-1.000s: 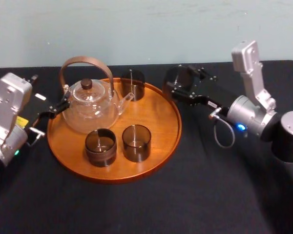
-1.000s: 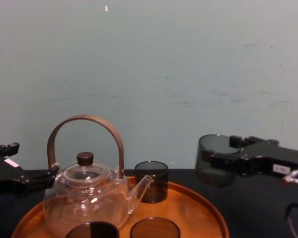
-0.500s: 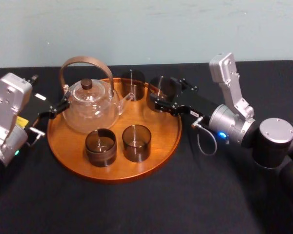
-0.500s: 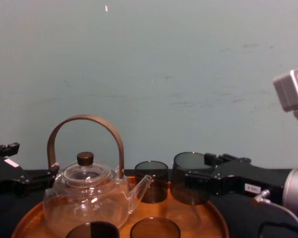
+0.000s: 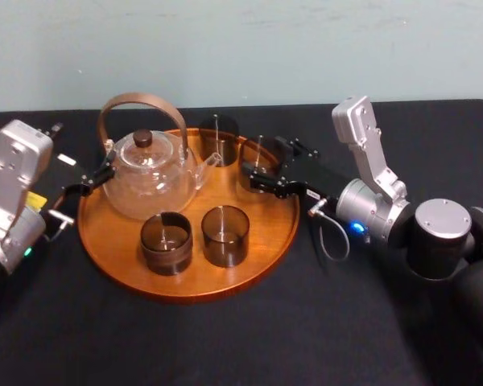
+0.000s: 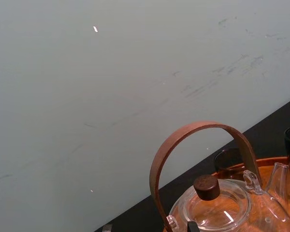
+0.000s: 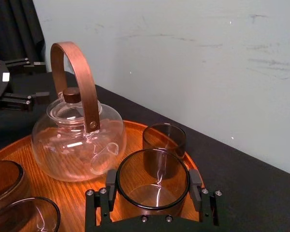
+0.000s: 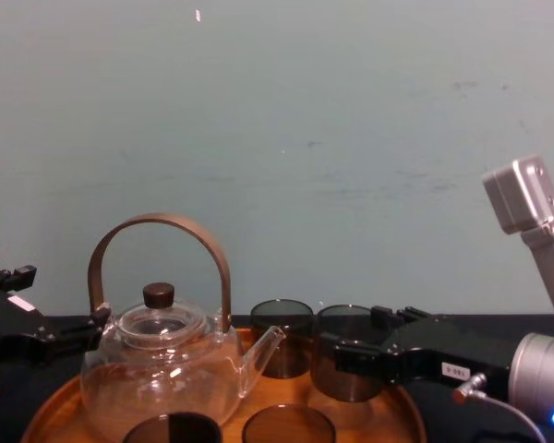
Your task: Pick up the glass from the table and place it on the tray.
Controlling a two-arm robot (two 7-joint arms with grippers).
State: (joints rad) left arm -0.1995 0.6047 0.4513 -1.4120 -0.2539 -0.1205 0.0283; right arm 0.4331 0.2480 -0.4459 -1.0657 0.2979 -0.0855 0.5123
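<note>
Head view: black table point(image 5: 346, 322), round wooden tray point(image 5: 185, 288) left of centre. On tray: glass teapot point(image 5: 149, 173), back glass point(image 5: 218, 138), front-left glass point(image 5: 167, 241), front-right glass point(image 5: 225, 235). Right gripper point(image 7: 152, 180) in from the right over tray's far right part, clamped on 4th glass point(image 5: 256, 157). Upright, just beside back glass, teapot spout near. Sits low over tray floor; contact with wood not clear. Reads as set-down stage: straight down if any gap is left, then release and retreat rightward, away from spout. Left gripper point(image 5: 92, 178) parked at tray's left rim beside teapot, spread wide, holding nothing, well apart from 4th glass.
</note>
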